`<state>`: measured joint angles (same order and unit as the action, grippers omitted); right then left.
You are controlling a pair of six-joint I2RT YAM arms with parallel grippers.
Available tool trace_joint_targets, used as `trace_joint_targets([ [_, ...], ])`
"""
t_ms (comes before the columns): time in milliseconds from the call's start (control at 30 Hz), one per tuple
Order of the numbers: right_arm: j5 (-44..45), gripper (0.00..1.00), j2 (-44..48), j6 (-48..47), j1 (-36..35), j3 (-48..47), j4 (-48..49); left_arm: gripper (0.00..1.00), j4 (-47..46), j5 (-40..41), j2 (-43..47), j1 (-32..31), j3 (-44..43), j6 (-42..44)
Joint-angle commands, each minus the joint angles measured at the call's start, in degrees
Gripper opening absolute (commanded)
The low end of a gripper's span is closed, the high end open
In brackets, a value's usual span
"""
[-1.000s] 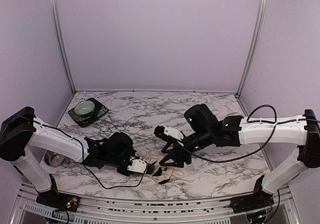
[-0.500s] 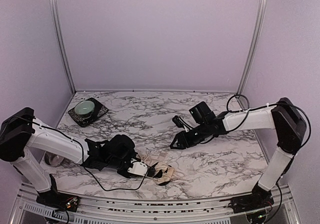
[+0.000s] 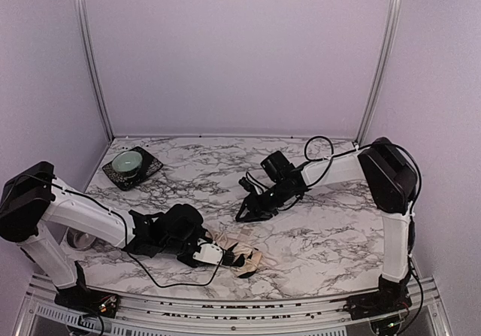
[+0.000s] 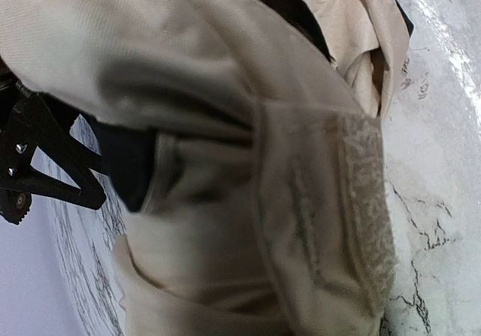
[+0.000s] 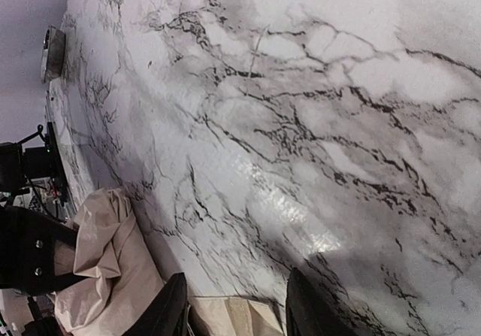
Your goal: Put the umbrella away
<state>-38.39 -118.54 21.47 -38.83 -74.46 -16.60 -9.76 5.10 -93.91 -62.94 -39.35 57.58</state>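
The umbrella lies collapsed as crumpled cream-beige fabric with black parts near the table's front edge. My left gripper is at its left end. In the left wrist view the fabric fills the frame and hides my fingers, so the gripper looks shut on it. My right gripper is open and empty, low over the marble a little behind the umbrella. In the right wrist view its fingers stand wide apart, with umbrella fabric at the lower left. Shaft and knob handle are hidden.
A green bowl on a dark square plate sits at the back left and shows edge-on in the right wrist view. A small steel bowl sits at the left edge behind my left arm. The right arm's cable loops above the table.
My right gripper has come down low over the marble and drawn back toward the table's middle, its arm folding up. The left gripper stays at the umbrella, which has settled flatter.
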Motion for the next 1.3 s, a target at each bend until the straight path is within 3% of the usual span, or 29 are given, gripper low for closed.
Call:
trace_joint_targets([
  [0,-4.7,0.43,-5.1,5.6,0.8,-5.0,-5.3,0.0,15.9,-1.6,-0.4,2.4,7.2,0.0],
  [133,-10.1,0.43,-10.2,2.4,-0.3,-12.3,-11.6,0.0,16.3,-3.9,3.6,2.9,9.3,0.1],
  [333,-19.9,0.42,-13.7,-5.0,-0.9,-15.9,-17.3,0.0,18.6,-2.1,-1.7,2.9,6.1,-1.2],
  [633,-25.7,0.39,-15.5,-4.1,-3.9,-15.9,-13.1,0.0,18.7,-1.3,-4.2,2.2,7.1,-3.8],
  [867,-28.4,0.19,-15.5,-12.7,-2.4,-19.1,-22.4,0.0,20.3,-1.8,-5.4,2.3,5.9,-3.9],
  [967,-27.6,0.02,-14.1,-12.9,0.6,-18.7,-23.0,0.0,20.4,-1.6,-5.8,2.3,5.9,-3.6],
  [1133,-27.7,0.0,-12.5,-12.4,3.9,-19.6,-23.3,0.0,21.0,-2.3,-5.5,2.3,5.6,-3.8],
  [1267,-26.4,0.0,-10.3,-5.6,6.5,-20.4,-15.6,0.0,21.6,-2.3,-5.7,2.2,4.8,-3.0],
])
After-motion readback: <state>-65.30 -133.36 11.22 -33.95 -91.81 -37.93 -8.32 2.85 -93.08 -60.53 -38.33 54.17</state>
